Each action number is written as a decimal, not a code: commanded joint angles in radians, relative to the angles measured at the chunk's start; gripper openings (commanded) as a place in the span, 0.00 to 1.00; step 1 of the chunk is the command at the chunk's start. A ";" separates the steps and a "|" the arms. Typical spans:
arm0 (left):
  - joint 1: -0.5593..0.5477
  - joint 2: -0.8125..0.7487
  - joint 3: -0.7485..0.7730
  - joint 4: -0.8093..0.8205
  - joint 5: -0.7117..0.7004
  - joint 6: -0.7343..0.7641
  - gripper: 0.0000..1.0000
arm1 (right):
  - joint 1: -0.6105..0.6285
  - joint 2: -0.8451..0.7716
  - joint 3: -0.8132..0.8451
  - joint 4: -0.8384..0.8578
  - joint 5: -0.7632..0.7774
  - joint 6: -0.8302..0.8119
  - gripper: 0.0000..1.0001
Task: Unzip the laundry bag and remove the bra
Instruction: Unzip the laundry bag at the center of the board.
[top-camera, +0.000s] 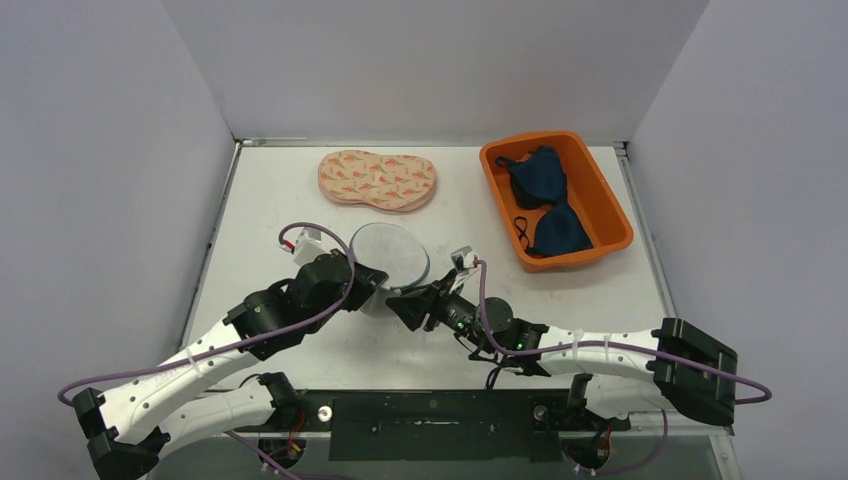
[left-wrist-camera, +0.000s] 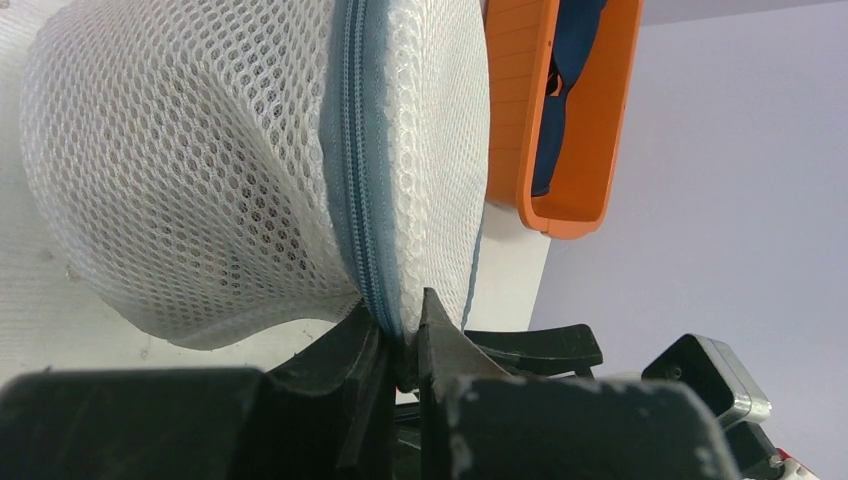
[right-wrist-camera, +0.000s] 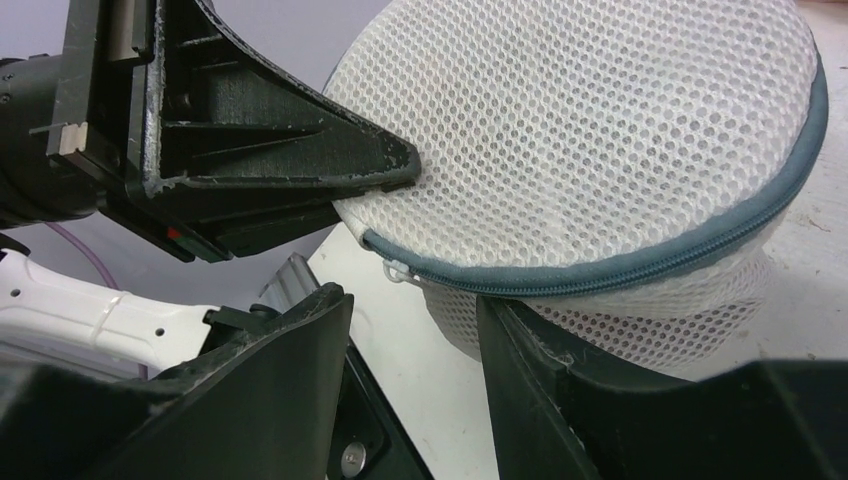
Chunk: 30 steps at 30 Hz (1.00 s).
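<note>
The laundry bag is a round white mesh pouch with a grey-blue zipper, zipped shut in both wrist views. My left gripper is shut on the bag's edge, pinching the zipper seam. Its black finger shows in the right wrist view, pressed on the mesh. My right gripper is open just under the bag's near rim. The small white zipper pull hangs just above the gap between its jaws, and its right finger touches the mesh underside. The bra is hidden inside the bag.
An orange bin holding dark blue garments stands at the back right. A peach patterned padded piece lies at the back centre. Grey walls close in the table on three sides.
</note>
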<state>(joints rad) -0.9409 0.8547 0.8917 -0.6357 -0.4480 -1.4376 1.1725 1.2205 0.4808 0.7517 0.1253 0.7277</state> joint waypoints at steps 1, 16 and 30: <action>0.003 -0.014 0.006 0.082 0.002 -0.011 0.00 | -0.009 0.008 0.055 0.094 -0.019 0.007 0.49; 0.003 -0.019 0.000 0.084 -0.006 -0.010 0.00 | -0.018 -0.012 0.042 0.086 -0.029 -0.002 0.30; 0.004 -0.025 -0.009 0.093 -0.001 -0.009 0.00 | -0.023 -0.022 0.042 0.026 0.001 -0.007 0.10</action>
<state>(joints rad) -0.9409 0.8516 0.8772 -0.6155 -0.4412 -1.4376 1.1580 1.2339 0.5041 0.7567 0.1017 0.7265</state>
